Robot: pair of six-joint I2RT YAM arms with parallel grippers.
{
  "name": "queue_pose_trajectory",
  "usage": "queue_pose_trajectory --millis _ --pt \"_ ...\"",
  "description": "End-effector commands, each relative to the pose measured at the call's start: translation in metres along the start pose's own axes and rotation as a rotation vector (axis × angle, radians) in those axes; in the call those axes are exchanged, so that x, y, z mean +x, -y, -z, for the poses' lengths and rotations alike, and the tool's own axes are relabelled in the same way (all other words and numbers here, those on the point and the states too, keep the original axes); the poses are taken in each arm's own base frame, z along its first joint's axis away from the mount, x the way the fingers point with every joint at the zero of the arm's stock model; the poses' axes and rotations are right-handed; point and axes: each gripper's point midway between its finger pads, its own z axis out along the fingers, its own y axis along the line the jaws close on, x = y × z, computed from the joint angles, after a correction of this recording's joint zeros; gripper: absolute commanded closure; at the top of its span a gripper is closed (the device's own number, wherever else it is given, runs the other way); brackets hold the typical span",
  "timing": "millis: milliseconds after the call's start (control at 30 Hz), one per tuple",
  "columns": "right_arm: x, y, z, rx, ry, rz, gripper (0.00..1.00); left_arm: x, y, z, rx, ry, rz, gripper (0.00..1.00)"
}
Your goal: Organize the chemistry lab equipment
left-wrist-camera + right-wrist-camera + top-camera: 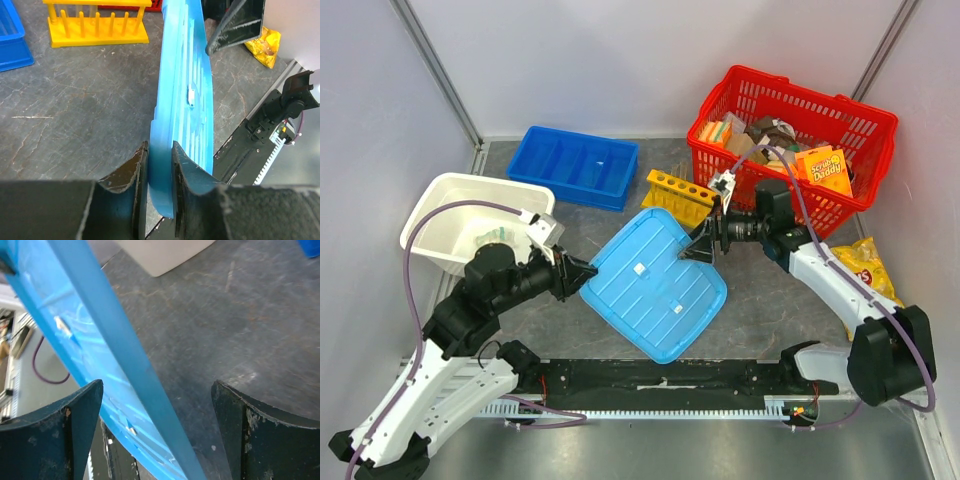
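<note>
A light blue plastic lid (655, 285) is held tilted above the table between both arms. My left gripper (588, 272) is shut on its left edge; in the left wrist view the fingers (135, 175) pinch the lid (185, 75) rim, gripper (159, 160). My right gripper (705, 245) is open, its fingers straddling the lid's far right edge (100, 340) without touching it, gripper (157, 385). The yellow test-tube rack (678, 195) stands upright behind the lid, also in the left wrist view (95, 22). A small clear bag with pale green contents (500, 238) lies in the white bin.
A blue divided tray (575, 165) sits at the back left beside the white bin (445, 195). A red basket (790, 90) full of packs stands at the back right, with a yellow chip bag (865, 265) in front of it.
</note>
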Motion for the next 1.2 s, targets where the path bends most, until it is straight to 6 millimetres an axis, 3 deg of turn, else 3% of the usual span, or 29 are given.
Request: queue_pose_trajectory --millis 0,133,367,467,533,600,667,733,833,967,1167 --pt "-0.004 -0.033 -0.002 -0.254 0.049 0.056 0.04 -0.023 0.003 0.008 0.001 0.088 -0.060 0.98" --pt "-0.001 -0.039 -0.005 -0.335 0.041 0.047 0.10 -0.021 -0.002 0.007 -0.022 0.099 -0.067 0.98" --pt "0.004 -0.056 -0.008 -0.320 0.008 0.107 0.62 -0.034 -0.009 0.010 -0.075 0.136 -0.070 0.98" --pt "-0.004 -0.066 -0.008 -0.295 0.035 0.139 0.81 -0.039 -0.012 0.012 -0.099 0.153 -0.057 0.98" --pt "-0.016 -0.069 -0.004 -0.246 0.069 0.161 1.00 -0.041 -0.018 0.014 -0.140 0.162 -0.018 0.98" --pt "-0.035 -0.070 0.002 -0.158 0.110 0.193 1.00 -0.045 -0.027 0.017 -0.213 0.162 0.043 0.71" --pt "-0.042 -0.060 0.007 -0.028 0.094 0.226 1.00 -0.056 -0.031 0.026 -0.268 0.176 0.102 0.45" --pt "-0.057 -0.053 0.013 0.106 0.105 0.283 1.00 -0.062 -0.038 0.034 -0.341 0.182 0.200 0.32" --pt "-0.080 -0.052 0.021 0.251 0.140 0.351 1.00 -0.070 -0.033 0.042 -0.357 0.177 0.276 0.28" --pt "-0.110 -0.074 0.027 0.342 0.228 0.466 1.00 -0.083 -0.015 0.047 -0.286 0.177 0.311 0.27" --pt "-0.156 -0.100 0.050 0.429 0.395 0.654 1.00 -0.122 0.014 0.058 -0.170 0.252 0.387 0.25"
